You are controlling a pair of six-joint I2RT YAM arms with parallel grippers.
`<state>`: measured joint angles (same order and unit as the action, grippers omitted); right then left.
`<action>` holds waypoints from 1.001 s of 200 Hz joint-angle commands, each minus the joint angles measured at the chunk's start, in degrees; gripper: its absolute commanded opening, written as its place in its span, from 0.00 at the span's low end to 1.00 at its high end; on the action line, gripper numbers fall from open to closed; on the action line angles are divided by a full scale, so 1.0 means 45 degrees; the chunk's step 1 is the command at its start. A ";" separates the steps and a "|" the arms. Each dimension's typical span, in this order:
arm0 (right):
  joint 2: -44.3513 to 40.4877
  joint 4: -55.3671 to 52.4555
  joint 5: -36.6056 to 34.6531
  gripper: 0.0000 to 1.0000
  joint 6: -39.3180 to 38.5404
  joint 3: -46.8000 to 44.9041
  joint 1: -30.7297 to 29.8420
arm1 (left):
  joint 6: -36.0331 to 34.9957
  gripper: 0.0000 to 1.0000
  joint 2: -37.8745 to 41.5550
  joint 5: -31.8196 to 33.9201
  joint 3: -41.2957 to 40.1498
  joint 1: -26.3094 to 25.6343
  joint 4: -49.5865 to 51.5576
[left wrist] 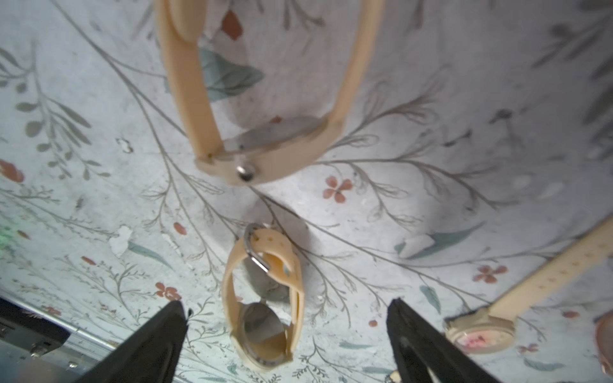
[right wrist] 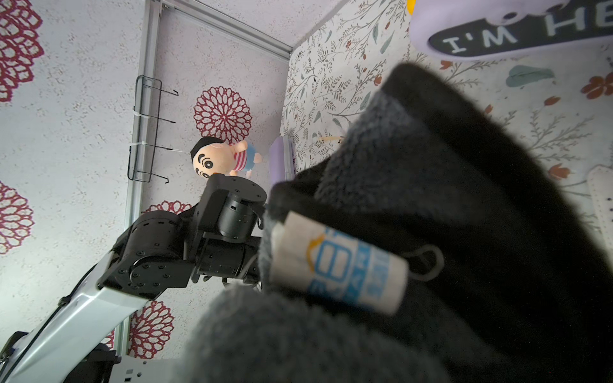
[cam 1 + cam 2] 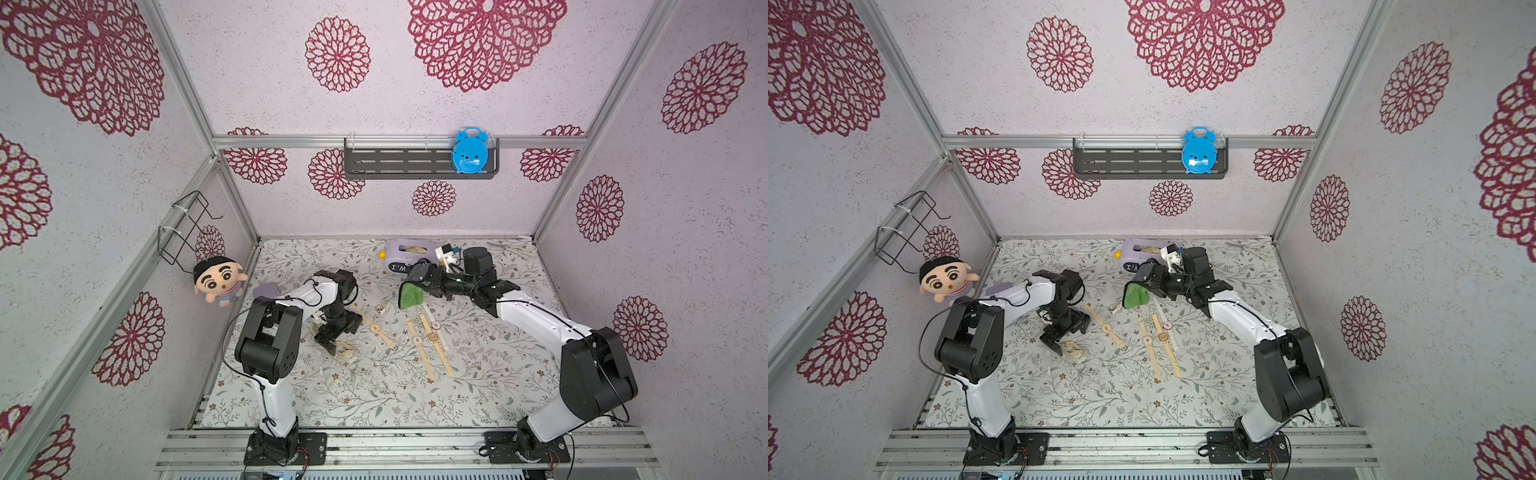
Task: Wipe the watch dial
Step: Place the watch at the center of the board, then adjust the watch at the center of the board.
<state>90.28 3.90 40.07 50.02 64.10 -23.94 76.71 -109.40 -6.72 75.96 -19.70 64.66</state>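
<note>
- One buckled watch [image 1: 262, 298] lies on the table [image 1: 431, 165] between the left gripper's [image 1: 287, 304] wide-apart fingers [image 1: 159, 338], untouched; only the wrist view shows its buckle.
- Clamped on the cloth [image 3: 410, 296], the right gripper [image 3: 417, 277] shows it green in both top views, dark fleece in its wrist view.

Near eight o'clock on the matt, scuffed printed table cover [image 3: 374, 399], a buckled watch [image 1: 262, 331] shows a matt rubbery beige strap [image 1: 229, 298], shiny metal buckle [image 1: 257, 253] and polished metal back. The cloth [image 2: 447, 185] is dark fleecy pile, green on its other face, with a smooth printed label [image 2: 335, 265]. At one o'clock on the back wall [image 3: 291, 216], a smooth blue plastic clock [image 3: 470, 151] sits on a matt metal shelf [image 3: 399, 176].
</note>
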 commanded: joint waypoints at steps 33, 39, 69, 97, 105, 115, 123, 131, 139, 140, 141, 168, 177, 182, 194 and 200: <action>-0.0443 0.0246 -0.0222 0.00 -0.0334 0.0239 0.0013 | -0.0650 0.97 0.0335 0.0927 0.1682 -0.0102 0.1382; -0.0470 0.0229 -0.0243 0.00 -0.0366 0.0195 0.0018 | -0.0790 0.97 0.0291 0.1204 0.2059 -0.0155 0.1691; -0.0579 0.0057 -0.0336 0.00 -0.0490 0.0074 0.0062 | -0.1784 0.97 -0.0175 0.2267 0.3616 -0.0452 0.2554; -0.0835 -0.0383 -0.0433 0.00 -0.0733 -0.0034 0.0142 | -0.3610 0.97 -0.1336 0.3130 0.5248 -0.0959 0.2998; -0.0928 -0.0521 -0.0446 0.00 -0.0792 -0.0072 0.0179 | -0.4219 0.97 -0.1514 0.3521 0.5635 -0.1152 0.2984; -0.1051 -0.0677 -0.0440 0.00 -0.0837 -0.0150 0.0251 | -0.4939 0.97 -0.1746 0.3894 0.6014 -0.1373 0.2833; -0.1166 -0.0757 -0.0435 0.00 -0.0842 -0.0231 0.0320 | -0.5681 0.97 -0.1854 0.4010 0.6197 -0.1499 0.2555; -0.1274 -0.0837 -0.0411 0.00 -0.0823 -0.0290 0.0387 | -0.6268 0.98 -0.1934 0.4213 0.6326 -0.1607 0.2322; -0.1410 -0.0900 -0.0400 0.00 -0.0786 -0.0399 0.0486 | -0.6902 0.97 -0.1957 0.4334 0.6365 -0.1714 0.1995; -0.1430 -0.0913 -0.0395 0.00 -0.0785 -0.0407 0.0491 | -0.6994 0.97 -0.1957 0.4330 0.6353 -0.1724 0.1928; -0.1439 -0.0919 -0.0392 0.00 -0.0784 -0.0411 0.0504 | -0.7078 0.97 -0.1957 0.4328 0.6348 -0.1729 0.1875; -0.2030 -0.1280 -0.0395 0.00 -0.0725 -0.0768 0.0844 | -0.9237 0.97 -0.1802 0.4639 0.6160 -0.2093 0.0426; -0.2243 -0.1383 -0.0393 0.00 -0.0692 -0.0921 0.0934 | -0.9796 0.97 -0.1747 0.4580 0.6036 -0.2146 -0.0058; -0.2366 -0.1412 -0.0408 0.00 -0.0671 -0.1019 0.0993 | -1.0056 0.97 -0.1705 0.4575 0.5969 -0.2155 -0.0318; -0.2688 -0.1433 -0.0399 0.00 -0.0537 -0.1319 0.1162 | -1.0890 0.97 -0.1518 0.3816 0.5628 -0.2175 -0.1363; -0.2846 -0.1433 -0.0391 0.00 -0.0463 -0.1470 0.1243 | -1.1271 0.97 -0.1419 0.3484 0.5491 -0.2220 -0.1796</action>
<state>81.76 -2.57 37.95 48.07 58.78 -19.79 37.15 -118.21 11.57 102.54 -29.36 66.54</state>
